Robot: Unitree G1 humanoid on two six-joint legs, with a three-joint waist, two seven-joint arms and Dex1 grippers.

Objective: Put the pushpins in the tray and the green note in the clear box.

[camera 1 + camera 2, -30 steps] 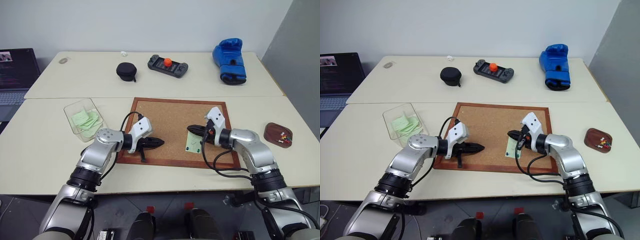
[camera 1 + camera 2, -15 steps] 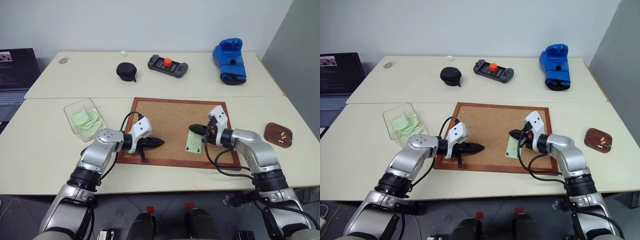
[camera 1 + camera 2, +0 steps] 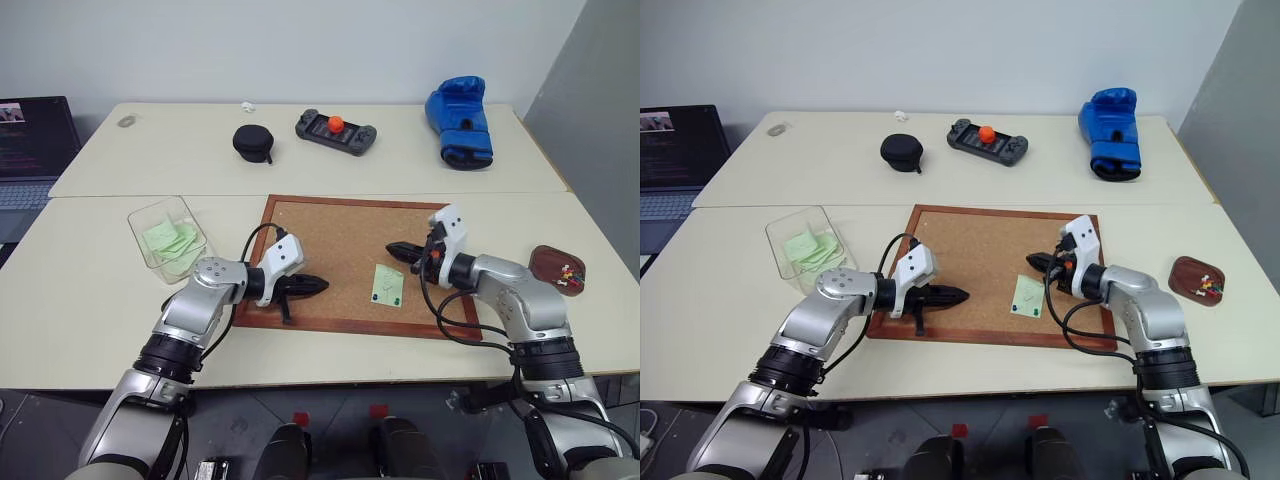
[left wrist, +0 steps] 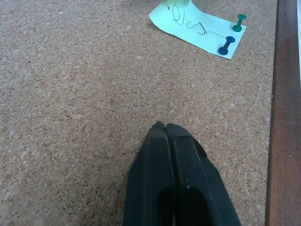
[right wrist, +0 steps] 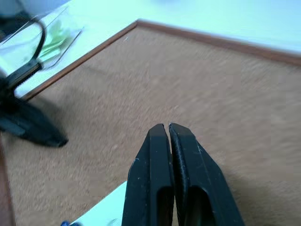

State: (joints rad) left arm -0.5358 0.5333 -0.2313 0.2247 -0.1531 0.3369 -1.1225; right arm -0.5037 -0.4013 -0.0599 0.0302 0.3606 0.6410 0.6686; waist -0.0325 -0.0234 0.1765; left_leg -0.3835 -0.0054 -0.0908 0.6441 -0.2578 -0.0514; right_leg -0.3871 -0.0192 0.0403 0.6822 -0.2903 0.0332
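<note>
Two pale benches point(image 3: 90, 300) butted edge to edge: near one carries cork board point(image 3: 340, 240) at centre, clear box point(image 3: 165, 238) left of it, tray point(image 3: 556, 269) far right; far one carries black round case point(image 3: 252, 142), game controller point(image 3: 336, 130), blue boxing glove point(image 3: 459, 122).

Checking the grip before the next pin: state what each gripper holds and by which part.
Nothing visible in either. Left gripper and right gripper are shut, fingertips together, above the cork board.

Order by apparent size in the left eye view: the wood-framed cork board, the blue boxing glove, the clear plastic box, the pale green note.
1. Wood-framed cork board
2. Blue boxing glove
3. Clear plastic box, close to the glove, though nearer the camera
4. Pale green note
</note>
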